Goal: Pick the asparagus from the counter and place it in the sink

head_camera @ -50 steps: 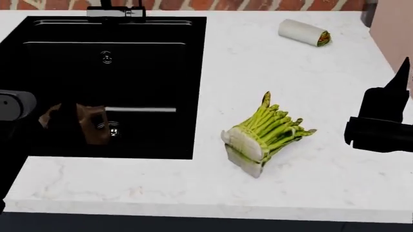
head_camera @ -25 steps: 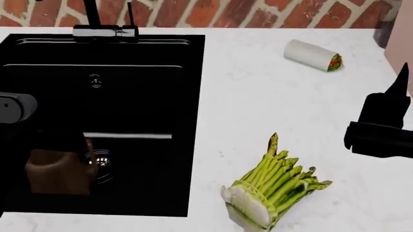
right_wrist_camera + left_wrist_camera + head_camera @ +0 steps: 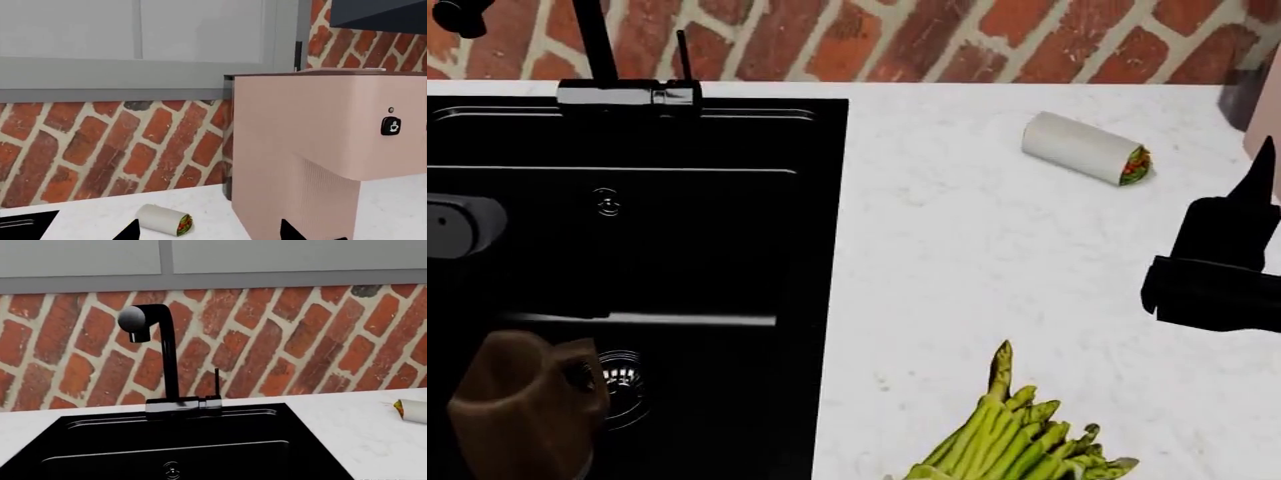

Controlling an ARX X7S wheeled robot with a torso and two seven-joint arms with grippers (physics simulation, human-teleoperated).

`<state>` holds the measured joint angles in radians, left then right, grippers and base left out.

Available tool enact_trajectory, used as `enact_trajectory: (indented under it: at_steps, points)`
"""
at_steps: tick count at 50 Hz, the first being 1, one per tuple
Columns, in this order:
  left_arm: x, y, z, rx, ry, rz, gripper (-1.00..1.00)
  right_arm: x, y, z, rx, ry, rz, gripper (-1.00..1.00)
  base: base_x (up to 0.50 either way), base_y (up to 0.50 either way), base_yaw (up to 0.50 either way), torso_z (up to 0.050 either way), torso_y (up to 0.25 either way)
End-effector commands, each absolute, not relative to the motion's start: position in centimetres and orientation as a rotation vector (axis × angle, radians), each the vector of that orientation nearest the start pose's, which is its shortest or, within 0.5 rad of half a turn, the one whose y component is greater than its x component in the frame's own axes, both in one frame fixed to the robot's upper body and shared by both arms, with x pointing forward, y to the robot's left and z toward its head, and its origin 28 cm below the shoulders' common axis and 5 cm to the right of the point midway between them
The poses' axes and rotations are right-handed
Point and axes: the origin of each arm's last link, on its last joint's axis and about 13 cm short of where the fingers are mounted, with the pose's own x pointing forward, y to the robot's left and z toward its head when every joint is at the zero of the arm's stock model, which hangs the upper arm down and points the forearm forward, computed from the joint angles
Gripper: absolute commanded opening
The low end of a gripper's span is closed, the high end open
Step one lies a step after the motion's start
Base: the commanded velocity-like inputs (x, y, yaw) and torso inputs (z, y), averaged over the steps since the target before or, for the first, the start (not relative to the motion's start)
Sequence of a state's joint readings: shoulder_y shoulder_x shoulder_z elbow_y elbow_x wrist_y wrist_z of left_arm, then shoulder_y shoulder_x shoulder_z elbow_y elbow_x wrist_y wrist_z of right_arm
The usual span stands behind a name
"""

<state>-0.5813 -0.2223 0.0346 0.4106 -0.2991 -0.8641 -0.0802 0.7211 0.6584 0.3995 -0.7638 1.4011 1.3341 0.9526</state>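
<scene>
The asparagus (image 3: 1010, 437), a bright green bunch, lies on the white counter (image 3: 988, 260) at the head view's bottom edge, its cut bases cropped off. The black sink (image 3: 694, 230) with its drain (image 3: 622, 381) and black faucet (image 3: 598, 55) is to its left; sink (image 3: 200, 450) and faucet (image 3: 163, 355) fill the left wrist view. My right gripper (image 3: 1228, 250) hovers at the right edge, well above-right of the asparagus; its fingertips (image 3: 130, 231) stand wide apart and empty. Of my left arm (image 3: 461, 225) only a grey part shows; its jaws are lost against the black basin.
A white rolled wrap (image 3: 1088, 148) lies on the counter at the back right and also shows in the right wrist view (image 3: 165, 220). A pink coffee machine (image 3: 320, 150) stands beside it. A brown object (image 3: 527, 405) sits in the sink's near left. A brick wall (image 3: 961, 35) backs the counter.
The head view has swung upward: the asparagus has slid from mid-frame to the bottom edge, and more of the faucet and brick wall has come into view. Both arms hold their places in the frame.
</scene>
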Motion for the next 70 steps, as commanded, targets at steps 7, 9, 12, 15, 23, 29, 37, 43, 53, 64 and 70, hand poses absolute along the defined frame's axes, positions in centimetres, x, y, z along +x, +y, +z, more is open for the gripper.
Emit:
enact_trajectory:
  at_steps: [7,9,12,15,23,29,37,43,53,64,70]
  points:
    - [28.2,23.2,18.6,0.021,-0.104,-0.079,1.00,18.9,-17.7,27.0,-0.031,-0.166,-0.263,1.00,0.00,0.00,0.00,0.000,0.000]
    - [28.2,23.2,18.6,0.018,-0.095,-0.080,1.00,18.9,-17.7,27.0,-0.032,-0.167,-0.262,1.00,0.00,0.00,0.00,0.000,0.000]
    - [28.1,23.1,18.5,0.020,-0.095,-0.082,1.00,18.9,-17.7,27.0,-0.031,-0.168,-0.263,1.00,0.00,0.00,0.00,0.000,0.000]
    - [28.1,23.1,18.5,0.020,-0.095,-0.082,1.00,18.9,-17.7,27.0,-0.031,-0.168,-0.263,1.00,0.00,0.00,0.00,0.000,0.000]
    - [27.7,22.9,18.6,0.023,-0.118,-0.113,1.00,18.9,-17.6,26.7,-0.039,-0.163,-0.246,1.00,0.00,0.00,0.00,0.000,0.000]
    - [27.8,22.8,18.8,0.022,-0.118,-0.112,1.00,19.0,-17.6,26.8,-0.037,-0.166,-0.238,1.00,0.00,0.00,0.00,0.000,0.000]
    - [27.4,22.1,19.1,0.034,-0.123,-0.160,1.00,19.0,-17.7,26.8,-0.035,-0.169,-0.237,1.00,0.00,0.00,0.00,0.000,0.000]
    - [26.8,20.9,19.4,0.087,-0.115,-0.244,1.00,19.1,-17.7,26.8,-0.034,-0.168,-0.233,1.00,0.00,0.00,0.00,0.000,0.000]
    - [25.8,19.5,20.7,0.109,-0.080,-0.352,1.00,19.1,-17.7,26.8,-0.022,-0.173,-0.232,1.00,0.00,0.00,0.00,0.000,0.000]
    - [24.8,17.4,24.1,0.141,0.060,-0.488,1.00,19.1,-17.8,26.7,-0.022,-0.173,-0.232,1.00,0.00,0.00,0.00,0.000,0.000]
    - [24.2,16.4,25.0,0.133,0.138,-0.537,1.00,19.3,-17.8,26.6,-0.021,-0.172,-0.229,1.00,0.00,0.00,0.00,0.000,0.000]
